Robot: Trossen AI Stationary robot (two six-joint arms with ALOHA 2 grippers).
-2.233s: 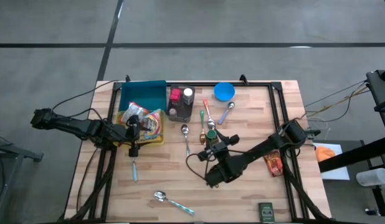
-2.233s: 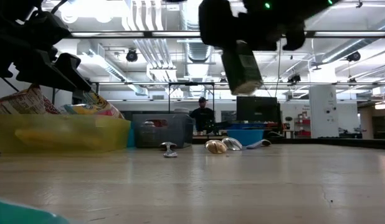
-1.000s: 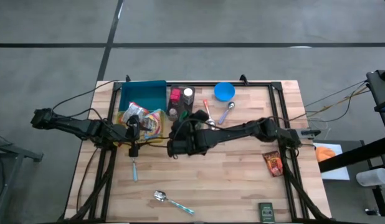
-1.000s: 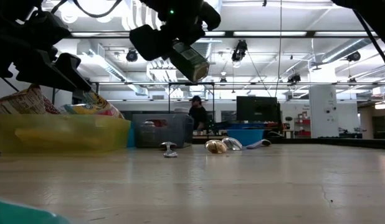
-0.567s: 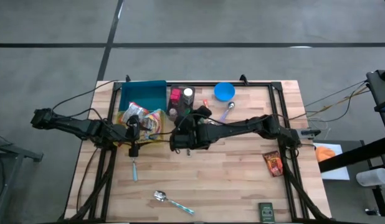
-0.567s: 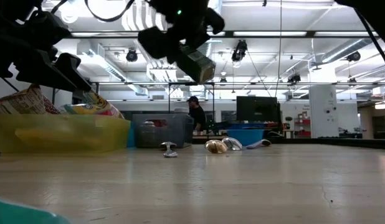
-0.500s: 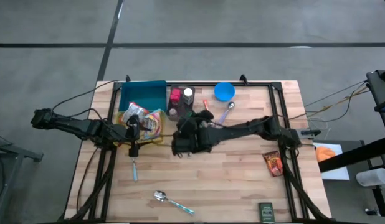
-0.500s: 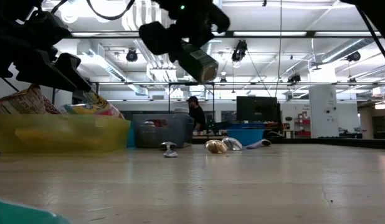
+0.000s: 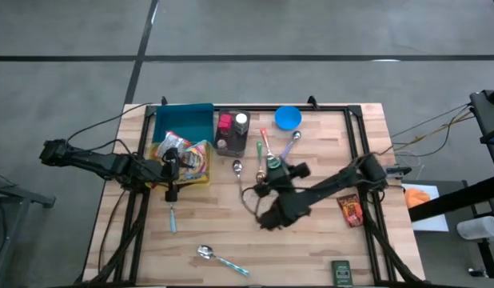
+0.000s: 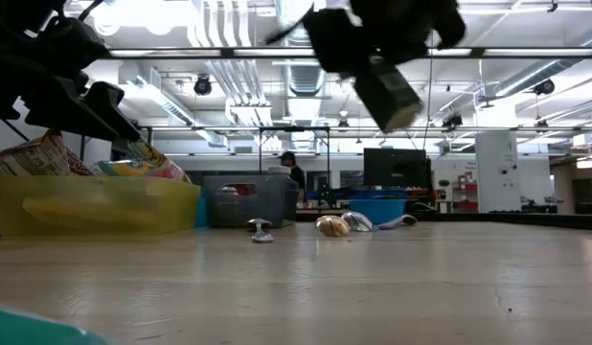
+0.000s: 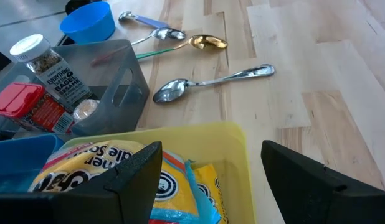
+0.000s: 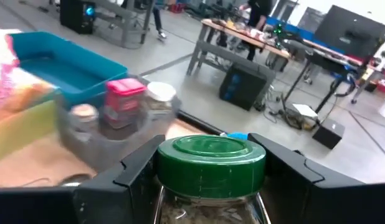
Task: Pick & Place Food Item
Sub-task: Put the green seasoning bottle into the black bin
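A glass seasoning jar with a green lid sits between the fingers of my right gripper. In the high view the jar hangs over the middle of the table, among the spoons. In the low view it is high above the tabletop. My left gripper stands open over the yellow bin of snack bags at the table's left and holds nothing. A grey bin with spice jars stands at the back, next to the yellow bin. My right gripper pinches the jar's glass body just below the green lid, with one finger on each side. The jar is lifted clear of the table and hangs tilted under the gripper in the low view.
A teal bin and a blue bowl stand along the far edge. Several spoons lie at mid-table and one lies near the front edge. A red packet and a dark packet lie at the right.
My right gripper has swung from beside the grey and yellow bins toward the table's right edge, to mid-table, and has rolled about its own line. It has carried the jar along, clear of the table and tilted the same way. The left arm has kept still.
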